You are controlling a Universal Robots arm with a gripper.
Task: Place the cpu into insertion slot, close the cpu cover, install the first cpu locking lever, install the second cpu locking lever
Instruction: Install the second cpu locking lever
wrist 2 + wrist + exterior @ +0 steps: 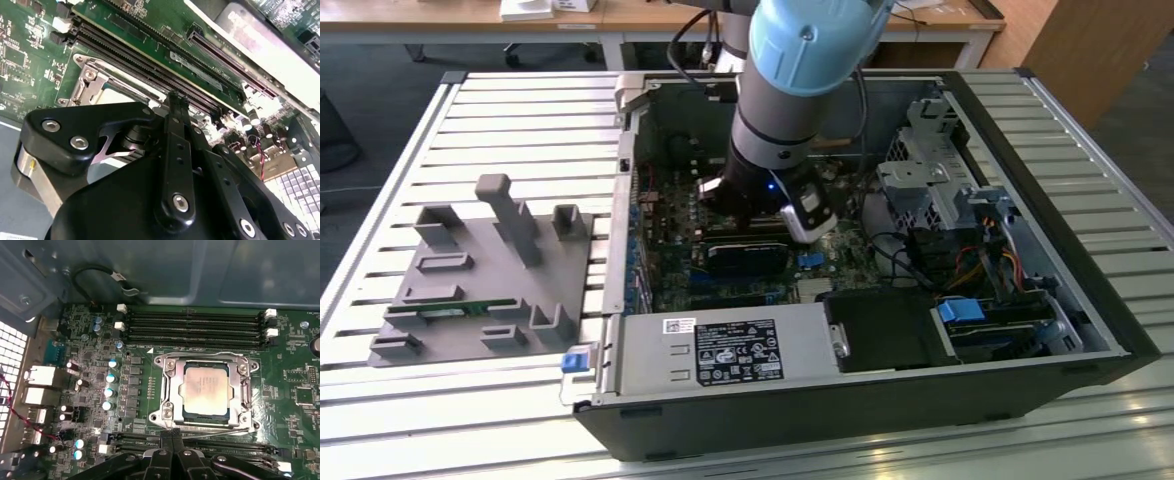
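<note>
In the first wrist view the cpu (pixel 206 390) lies flat in the insertion slot (pixel 205 416), its dull silver top showing through the window of the cpu cover (pixel 172 376). The cover lies down flat around the chip. Thin wire locking levers run along two sides of the socket, one (pixel 215 426) beside my fingertips and one (pixel 200 356) on the far side. My gripper (pixel 173 436) is shut, fingertips pressed together at the socket's edge with nothing visible between them. The second wrist view shows the gripper (pixel 175 100) from behind, just short of the cover (pixel 92 80).
My arm (pixel 781 120) reaches down into the open computer case (pixel 1067 300). Memory slots (pixel 195 325) run beside the socket, with capacitors (pixel 110 385) on another side. A black card (pixel 747 255) and drive cables (pixel 961 260) lie near. A grey fixture (pixel 494 270) stands on the slatted table.
</note>
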